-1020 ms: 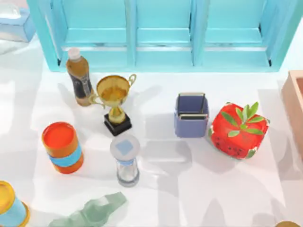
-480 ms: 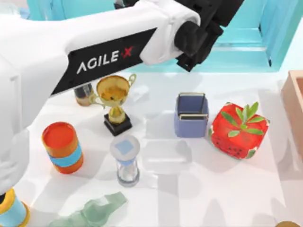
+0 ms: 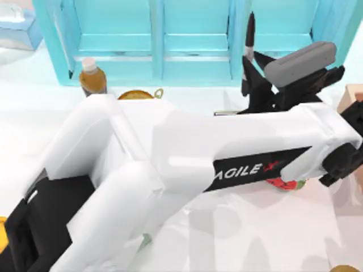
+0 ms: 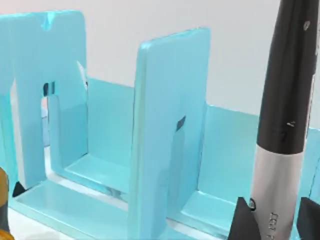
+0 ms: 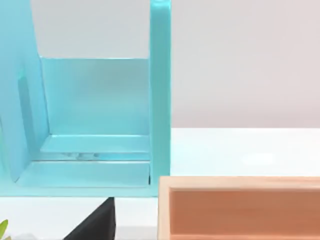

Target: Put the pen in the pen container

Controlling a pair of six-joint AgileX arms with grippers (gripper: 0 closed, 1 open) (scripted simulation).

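My left arm reaches across the middle of the table from the lower left in the top view. Its gripper (image 3: 251,85) is near the back, right of centre, in front of the blue rack, and it is shut on the pen (image 3: 248,39). The pen stands upright out of the black fingers (image 3: 262,76). In the left wrist view the pen (image 4: 285,115) is dark above and silver-grey below, clamped between the gripper (image 4: 275,225) fingers. The pen container is hidden under my left arm.
A light blue rack (image 3: 193,39) runs along the back edge. A brown bottle (image 3: 91,78) and a gold trophy rim (image 3: 136,94) peek out behind the arm. A red box (image 3: 282,183) shows below the forearm. A wooden box (image 5: 240,210) sits at the right edge.
My left arm has swung in from the left and now covers the table's middle, hiding the pen container, trophy and cylinders. The gripper with the pen has moved right and forward.
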